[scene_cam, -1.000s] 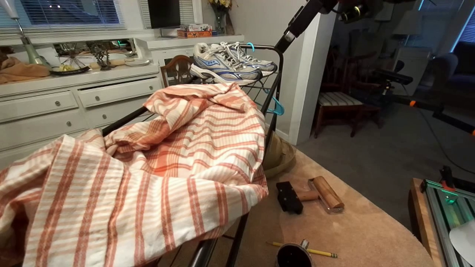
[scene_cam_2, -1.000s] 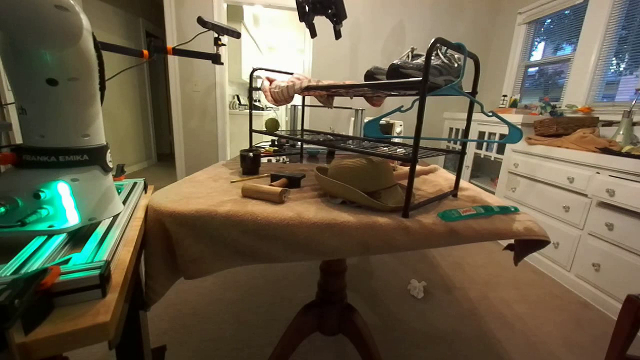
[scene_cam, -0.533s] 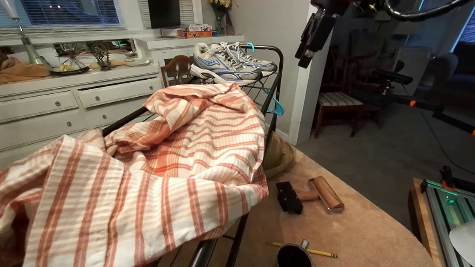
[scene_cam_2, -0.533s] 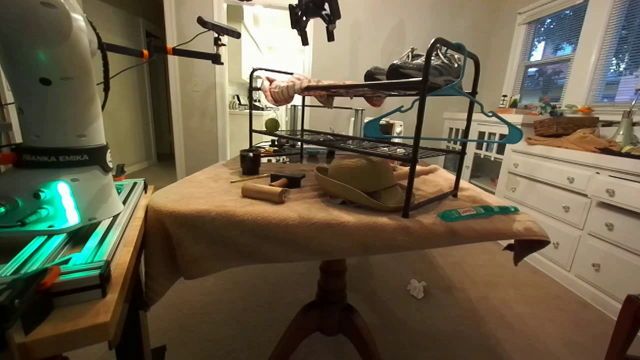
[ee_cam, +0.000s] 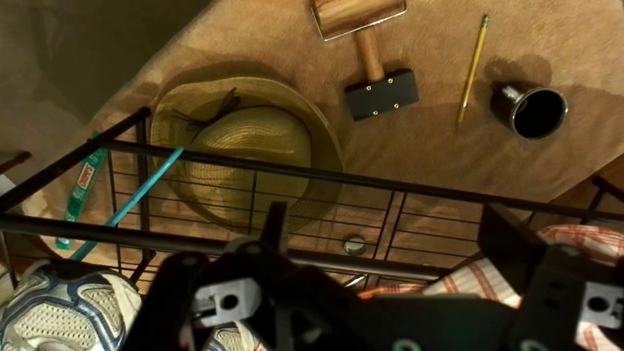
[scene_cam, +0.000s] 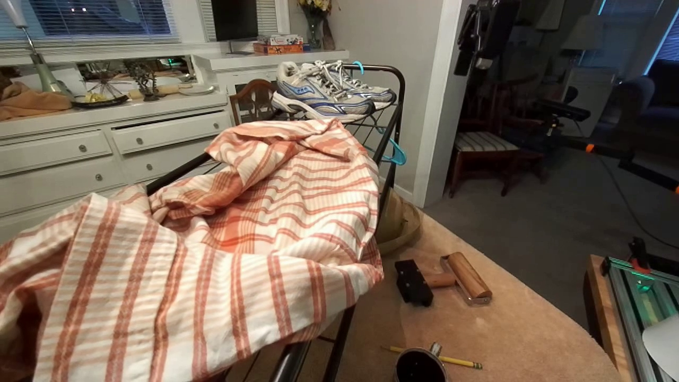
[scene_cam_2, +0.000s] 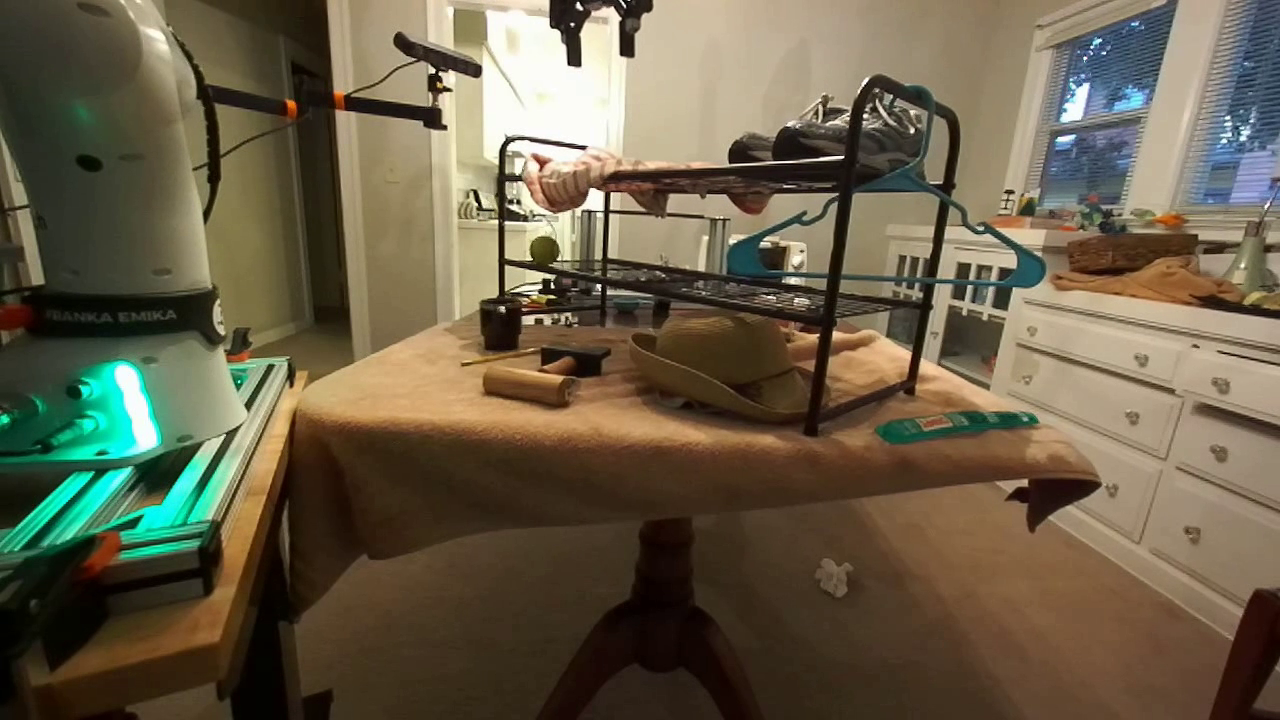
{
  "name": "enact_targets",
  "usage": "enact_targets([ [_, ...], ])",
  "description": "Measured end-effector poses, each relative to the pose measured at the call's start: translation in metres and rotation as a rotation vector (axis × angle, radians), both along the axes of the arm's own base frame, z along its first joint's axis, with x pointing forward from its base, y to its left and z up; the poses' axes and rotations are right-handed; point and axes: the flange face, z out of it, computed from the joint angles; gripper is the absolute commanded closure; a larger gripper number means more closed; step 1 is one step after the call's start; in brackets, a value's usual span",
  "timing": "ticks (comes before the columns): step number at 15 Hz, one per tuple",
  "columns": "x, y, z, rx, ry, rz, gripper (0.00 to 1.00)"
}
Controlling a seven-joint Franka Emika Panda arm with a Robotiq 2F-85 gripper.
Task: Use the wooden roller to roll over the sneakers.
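The wooden roller lies on the tan tablecloth in both exterior views (scene_cam: 469, 277) (scene_cam_2: 528, 386), its wooden handle ending in a black block (scene_cam: 413, 283). The wrist view cuts off the roller's top part (ee_cam: 358, 13). The sneakers, white and grey with blue, sit on the rack's top shelf in both exterior views (scene_cam: 321, 95) (scene_cam_2: 850, 143); the wrist view shows part of them at lower left (ee_cam: 68, 312). My gripper (scene_cam_2: 600, 52) hangs in the air above the rack's height, apart from roller and sneakers. In the wrist view the gripper (ee_cam: 385, 212) is open with nothing between its fingers.
A black metal rack (scene_cam_2: 845, 300) stands on the table, with a striped cloth (scene_cam: 297, 180) on top and a blue hanger (scene_cam_2: 1000, 270). A straw hat (ee_cam: 248, 136) lies under it. A dark cup (ee_cam: 536, 114) and a pencil (ee_cam: 473, 70) lie near the roller. A green packet (scene_cam_2: 955, 425) lies at the table's edge.
My gripper has moved left in an exterior view, toward the robot's base side, and a little up in the last half second. The roller, sneakers and cloth have not moved.
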Motion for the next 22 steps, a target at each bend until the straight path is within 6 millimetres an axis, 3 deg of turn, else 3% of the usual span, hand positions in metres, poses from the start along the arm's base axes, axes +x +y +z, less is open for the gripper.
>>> enact_targets([
  [7,-0.002,0.000,0.002,-0.007,0.021,0.001,0.00],
  [15,0.026,-0.006,0.038,0.019,-0.384,-0.217,0.00],
  [22,0.030,-0.010,0.036,-0.055,-0.529,-0.350,0.00],
])
